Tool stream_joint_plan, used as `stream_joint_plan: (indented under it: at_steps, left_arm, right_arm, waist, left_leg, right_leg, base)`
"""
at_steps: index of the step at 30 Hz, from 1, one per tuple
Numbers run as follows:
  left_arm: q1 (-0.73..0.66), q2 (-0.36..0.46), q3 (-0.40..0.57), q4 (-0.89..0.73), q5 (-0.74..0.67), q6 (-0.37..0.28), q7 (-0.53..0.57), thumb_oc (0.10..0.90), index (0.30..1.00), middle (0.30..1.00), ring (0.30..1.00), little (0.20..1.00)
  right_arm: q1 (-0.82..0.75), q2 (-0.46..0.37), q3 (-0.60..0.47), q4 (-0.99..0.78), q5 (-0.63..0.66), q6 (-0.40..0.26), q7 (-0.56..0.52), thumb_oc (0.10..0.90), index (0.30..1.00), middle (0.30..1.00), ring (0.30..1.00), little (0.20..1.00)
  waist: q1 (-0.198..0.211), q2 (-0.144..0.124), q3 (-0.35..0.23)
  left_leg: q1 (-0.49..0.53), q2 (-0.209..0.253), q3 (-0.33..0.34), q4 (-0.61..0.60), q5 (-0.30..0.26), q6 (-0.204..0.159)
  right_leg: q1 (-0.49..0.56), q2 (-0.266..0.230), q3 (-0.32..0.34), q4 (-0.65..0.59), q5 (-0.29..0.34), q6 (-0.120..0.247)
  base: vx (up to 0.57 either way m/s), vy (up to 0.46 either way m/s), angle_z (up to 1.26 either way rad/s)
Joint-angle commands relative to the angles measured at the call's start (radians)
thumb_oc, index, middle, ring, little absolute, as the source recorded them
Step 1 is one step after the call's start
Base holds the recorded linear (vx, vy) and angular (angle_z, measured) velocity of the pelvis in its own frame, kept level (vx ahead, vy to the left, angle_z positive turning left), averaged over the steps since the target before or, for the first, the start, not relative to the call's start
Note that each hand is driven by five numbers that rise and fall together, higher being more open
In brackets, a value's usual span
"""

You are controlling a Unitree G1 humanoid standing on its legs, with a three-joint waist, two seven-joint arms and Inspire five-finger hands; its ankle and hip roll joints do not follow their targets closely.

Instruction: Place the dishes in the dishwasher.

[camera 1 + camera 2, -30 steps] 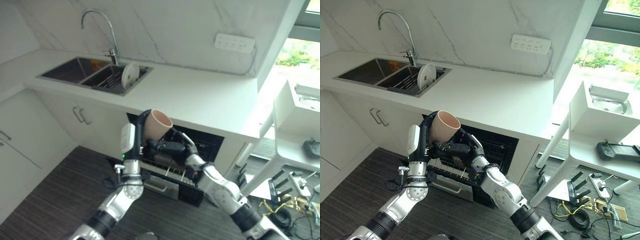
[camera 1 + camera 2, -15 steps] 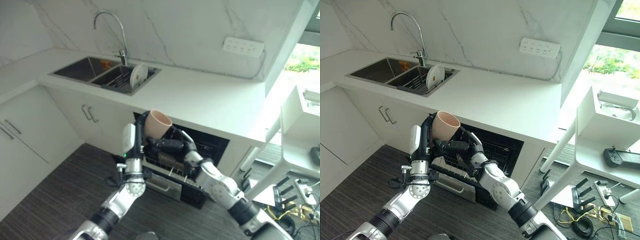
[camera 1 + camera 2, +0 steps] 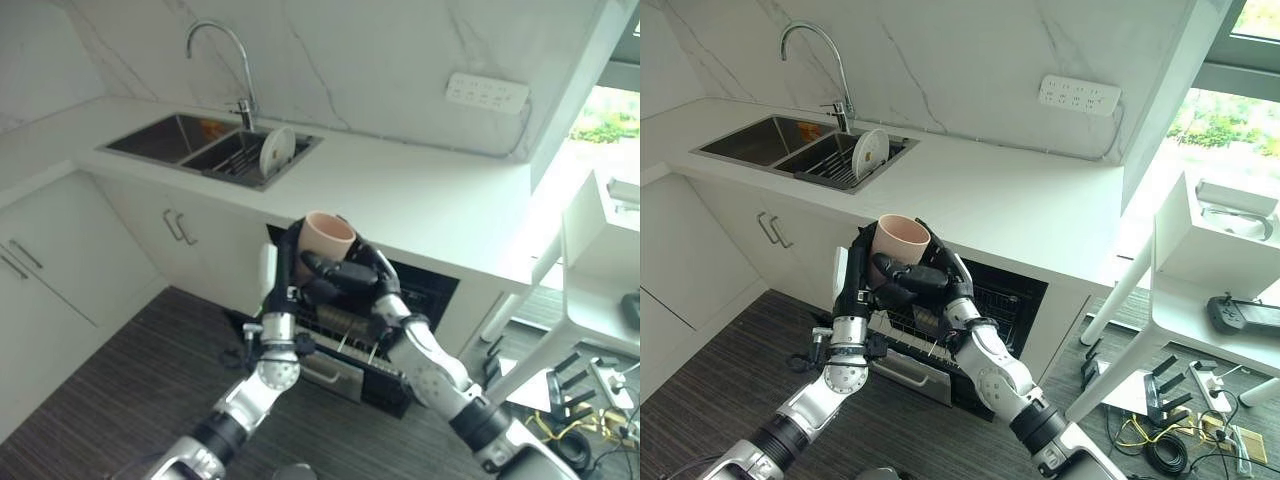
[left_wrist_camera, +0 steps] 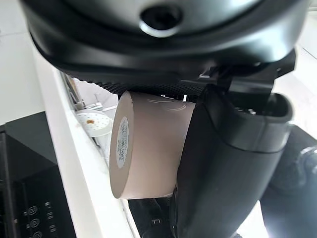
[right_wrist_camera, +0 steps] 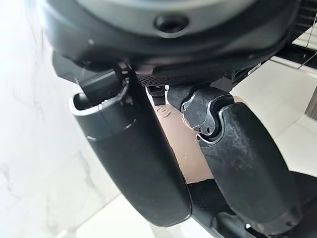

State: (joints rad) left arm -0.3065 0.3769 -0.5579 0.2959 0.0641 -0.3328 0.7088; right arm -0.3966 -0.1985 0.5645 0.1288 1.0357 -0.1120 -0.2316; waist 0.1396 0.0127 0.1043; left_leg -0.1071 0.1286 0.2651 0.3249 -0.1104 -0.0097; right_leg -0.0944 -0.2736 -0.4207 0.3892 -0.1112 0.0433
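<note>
Cup held by the left hand above the open dishwasher

Sink (image 3: pixel 790 148) sits at the left of the white counter (image 3: pixel 1020 205), with a tap (image 3: pixel 825 60) behind it and a white plate (image 3: pixel 871 153) standing on edge in its right basin. Further right, in front of the counter edge, the left hand (image 3: pixel 862 275) has its fingers curled round a beige cup (image 3: pixel 900 245), mouth up and tilted a little. In the left wrist view the cup (image 4: pixel 148 148) lies pressed between palm and thumb. The right hand (image 3: pixel 930 280) reaches, still open, around the same cup from the other side, its fingers across the cup's front; its wrist view shows the beige wall (image 5: pixel 185 148) between thumb and fingers. Below and behind both hands the dishwasher (image 3: pixel 990 300) stands open, its wire rack (image 3: pixel 915 335) pulled out. On the wall to the right is a socket strip (image 3: pixel 1080 95), and a white table (image 3: pixel 1210 270) stands at the far right.
</note>
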Motion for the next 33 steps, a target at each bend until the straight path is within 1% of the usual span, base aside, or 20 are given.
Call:
stream_joint_plan:
  at_steps: [1, 3, 4, 6, 9, 11, 12, 13, 15, 19, 21, 22, 23, 24, 25, 26, 27, 30, 32, 33]
  left_arm:
    - [-0.141, -0.037, -0.149, -0.058, 0.132, -0.061, -0.013, 0.4, 0.3, 0.3, 0.3, 0.3]
    - [-0.144, -0.03, -0.155, -0.055, 0.136, -0.048, -0.01, 0.4, 0.3, 0.3, 0.3, 0.3]
    - [-0.145, -0.03, -0.157, -0.053, 0.139, -0.043, -0.013, 0.4, 0.3, 0.3, 0.3, 0.3]
    - [-0.15, -0.028, -0.165, -0.046, 0.145, -0.04, -0.023, 0.4, 0.3, 0.3, 0.3, 0.3]
    - [-0.156, -0.032, -0.171, -0.039, 0.157, -0.047, -0.039, 0.4, 0.3, 0.3, 0.3, 0.3]
    - [-0.16, -0.028, -0.18, -0.05, 0.165, -0.035, -0.051, 0.4, 0.3, 0.3, 0.3, 0.3]
    - [-0.163, -0.026, -0.185, -0.054, 0.164, -0.029, -0.06, 0.4, 0.3, 0.3, 0.3, 0.3]
    - [-0.164, -0.024, -0.19, -0.055, 0.171, -0.027, -0.07, 0.4, 0.3, 0.3, 0.3, 0.3]
    - [-0.169, -0.021, -0.199, -0.051, 0.176, -0.026, -0.084, 0.4, 0.3, 0.3, 0.3, 0.3]
    - [-0.172, -0.023, -0.21, -0.046, 0.158, -0.017, -0.122, 0.4, 0.3, 0.3, 0.3, 0.3]
    - [-0.174, -0.021, -0.216, -0.044, 0.111, -0.012, -0.19, 0.524, 0.486, 0.486, 0.486, 0.486]
    - [-0.172, -0.025, -0.223, -0.045, 0.015, 0.004, -0.32, 0.591, 0.587, 0.587, 0.587, 0.587]
    - [-0.169, -0.029, -0.232, -0.046, -0.037, 0.014, -0.409, 0.74, 0.811, 0.811, 0.811, 0.811]
    - [-0.165, -0.039, -0.252, -0.042, -0.098, 0.035, -0.508, 0.8, 0.9, 0.9, 0.9, 0.9]
    - [-0.16, -0.046, -0.272, -0.043, -0.135, 0.048, -0.573, 0.8, 0.9, 0.9, 0.9, 0.9]
    - [-0.154, -0.056, -0.298, -0.042, -0.223, 0.098, -0.693, 0.8, 0.9, 0.9, 0.9, 0.9]
    - [-0.15, -0.06, -0.312, -0.041, -0.285, 0.128, -0.742, 0.8, 0.9, 0.9, 0.9, 0.9]
    - [-0.132, -0.049, -0.309, -0.075, -0.394, 0.197, -0.833, 0.8, 0.9, 0.9, 0.9, 0.9]
    - [-0.112, -0.006, -0.274, -0.113, -0.431, 0.266, -0.922, 0.8, 0.9, 0.9, 0.9, 0.9]
    - [-0.103, 0.011, -0.261, -0.121, -0.432, 0.277, -0.945, 0.8, 0.9, 0.9, 0.9, 0.9]
  right_arm:
    - [-0.221, 0.176, -0.073, -0.061, 0.09, -0.124, 0.053, 0.8, 0.9, 0.9, 0.9, 0.9]
    - [-0.212, 0.182, -0.06, -0.067, 0.117, -0.121, 0.065, 0.8, 0.9, 0.9, 0.9, 0.9]
    - [-0.211, 0.182, -0.056, -0.073, 0.106, -0.116, 0.067, 0.8, 0.9, 0.9, 0.9, 0.9]
    - [-0.22, 0.176, -0.045, -0.088, 0.038, -0.09, 0.063, 0.8, 0.9, 0.9, 0.9, 0.9]
    - [-0.235, 0.173, -0.035, -0.077, 0.006, -0.057, 0.064, 0.8, 0.9, 0.9, 0.9, 0.9]
    - [-0.24, 0.171, -0.032, -0.061, -0.015, -0.045, 0.073, 0.8, 0.9, 0.9, 0.9, 0.9]
    - [-0.243, 0.17, -0.029, -0.05, -0.043, -0.046, 0.08, 0.58, 0.571, 0.571, 0.571, 0.571]
    - [-0.248, 0.168, -0.024, -0.037, -0.084, -0.057, 0.081, 0.4, 0.3, 0.3, 0.3, 0.3]
    - [-0.259, 0.168, -0.02, -0.024, -0.144, -0.075, 0.067, 0.4, 0.3, 0.3, 0.3, 0.3]
    - [-0.273, 0.17, -0.02, -0.016, -0.17, -0.095, 0.047, 0.4, 0.3, 0.3, 0.3, 0.3]
    - [-0.277, 0.171, -0.022, -0.018, -0.163, -0.104, 0.044, 0.4, 0.3, 0.3, 0.3, 0.3]
    - [-0.278, 0.173, -0.024, -0.024, -0.162, -0.108, 0.037, 0.4, 0.3, 0.3, 0.3, 0.3]
    - [-0.28, 0.175, -0.026, -0.025, -0.16, -0.109, 0.031, 0.4, 0.3, 0.3, 0.3, 0.3]
    - [-0.283, 0.18, -0.027, -0.022, -0.157, -0.117, 0.024, 0.4, 0.3, 0.3, 0.3, 0.3]
    - [-0.285, 0.181, -0.031, -0.018, -0.149, -0.121, 0.023, 0.4, 0.3, 0.3, 0.3, 0.3]
    - [-0.286, 0.183, -0.036, -0.008, -0.144, -0.133, 0.022, 0.4, 0.3, 0.3, 0.3, 0.3]
    - [-0.288, 0.183, -0.04, -0.001, -0.14, -0.138, 0.022, 0.4, 0.3, 0.3, 0.3, 0.3]
    - [-0.274, 0.167, -0.049, 0.002, -0.134, -0.167, 0.002, 0.4, 0.3, 0.3, 0.3, 0.3]
    - [-0.251, 0.133, -0.071, -0.015, -0.144, -0.194, -0.032, 0.4, 0.3, 0.3, 0.3, 0.3]
    - [-0.245, 0.119, -0.084, -0.02, -0.159, -0.202, -0.051, 0.4, 0.3, 0.3, 0.3, 0.3]
  waist:
    - [0.007, -0.002, -0.041]
    - [0.005, 0.0, -0.039]
    - [0.004, 0.001, -0.039]
    - [0.005, 0.001, -0.041]
    - [0.006, 0.002, -0.042]
    - [0.008, 0.002, -0.042]
    - [0.009, 0.002, -0.043]
    - [0.01, 0.002, -0.044]
    - [0.011, 0.003, -0.043]
    - [0.011, 0.004, -0.042]
    - [0.01, 0.005, -0.042]
    - [0.008, 0.006, -0.041]
    - [0.007, 0.008, -0.041]
    - [0.004, 0.01, -0.041]
    - [0.001, 0.012, -0.04]
    - [-0.005, 0.016, -0.04]
    - [-0.008, 0.019, -0.041]
    - [-0.016, 0.031, -0.041]
    - [-0.021, 0.038, -0.038]
    - [-0.021, 0.04, -0.038]
  left_leg:
    - [0.073, 0.015, -0.027, -0.025, -0.079, -0.036]
    - [0.072, 0.016, -0.024, -0.025, -0.079, -0.035]
    - [0.072, 0.016, -0.024, -0.025, -0.079, -0.035]
    - [0.069, 0.015, -0.023, -0.025, -0.08, -0.034]
    - [0.067, 0.014, -0.022, -0.025, -0.079, -0.034]
    - [0.065, 0.013, -0.022, -0.025, -0.079, -0.034]
    - [0.065, 0.013, -0.023, -0.025, -0.079, -0.034]
    - [0.064, 0.013, -0.023, -0.025, -0.079, -0.034]
    - [0.062, 0.014, -0.021, -0.025, -0.077, -0.034]
    - [0.063, 0.015, -0.019, -0.025, -0.076, -0.034]
    - [0.064, 0.016, -0.017, -0.025, -0.076, -0.034]
    - [0.064, 0.017, -0.014, -0.025, -0.076, -0.033]
    - [0.065, 0.018, -0.011, -0.025, -0.075, -0.033]
    - [0.065, 0.02, -0.009, -0.025, -0.074, -0.033]
    - [0.066, 0.02, -0.006, -0.025, -0.075, -0.032]
    - [0.067, 0.022, -0.002, -0.025, -0.074, -0.031]
    - [0.067, 0.023, 0.002, -0.025, -0.073, -0.032]
    - [0.066, 0.029, 0.015, -0.025, -0.066, -0.035]
    - [0.065, 0.037, 0.027, -0.025, -0.061, -0.037]
    - [0.064, 0.038, 0.03, -0.025, -0.06, -0.038]
  right_leg:
    - [0.104, -0.042, 0.067, -0.089, -0.048, 0.11]
    - [0.102, -0.043, 0.068, -0.089, -0.047, 0.111]
    - [0.102, -0.044, 0.069, -0.089, -0.047, 0.111]
    - [0.1, -0.046, 0.067, -0.089, -0.046, 0.113]
    - [0.098, -0.05, 0.064, -0.089, -0.044, 0.115]
    - [0.098, -0.051, 0.062, -0.089, -0.044, 0.116]
    - [0.098, -0.052, 0.061, -0.089, -0.044, 0.116]
    - [0.098, -0.053, 0.061, -0.089, -0.044, 0.117]
    - [0.099, -0.054, 0.058, -0.089, -0.043, 0.117]
    - [0.099, -0.055, 0.057, -0.089, -0.043, 0.118]
    - [0.099, -0.054, 0.057, -0.089, -0.043, 0.118]
    - [0.099, -0.054, 0.057, -0.089, -0.042, 0.118]
    - [0.099, -0.054, 0.056, -0.089, -0.041, 0.119]
    - [0.098, -0.054, 0.055, -0.089, -0.04, 0.121]
    - [0.098, -0.054, 0.054, -0.089, -0.039, 0.122]
    - [0.097, -0.055, 0.054, -0.089, -0.038, 0.125]
    - [0.096, -0.055, 0.053, -0.089, -0.037, 0.128]
    - [0.092, -0.056, 0.049, -0.089, -0.031, 0.133]
    - [0.087, -0.057, 0.044, -0.089, -0.024, 0.136]
    - [0.087, -0.057, 0.043, -0.089, -0.024, 0.137]
  base:
    - [0.0, 0.0, 0.0]
    - [0.0, 0.0, 0.0]
    - [0.0, 0.0, 0.0]
    - [0.0, 0.0, 0.0]
    - [0.0, 0.0, 0.0]
    - [0.0, 0.0, 0.0]
    - [0.0, 0.0, 0.0]
    - [0.0, -0.006, 0.03]
    - [0.0, -0.002, 0.04]
    - [0.0, 0.0, 0.01]
    - [0.0, 0.0, 0.0]
    - [0.0, 0.0, 0.0]
    - [0.0, 0.0, 0.0]
    - [0.0, 0.0, 0.0]
    - [0.0, 0.0, 0.0]
    - [0.0, 0.0, 0.0]
    - [0.0, 0.0, 0.0]
    - [0.01, 0.023, -0.02]
    - [0.02, 0.03, -0.03]
    - [0.02, 0.027, -0.05]
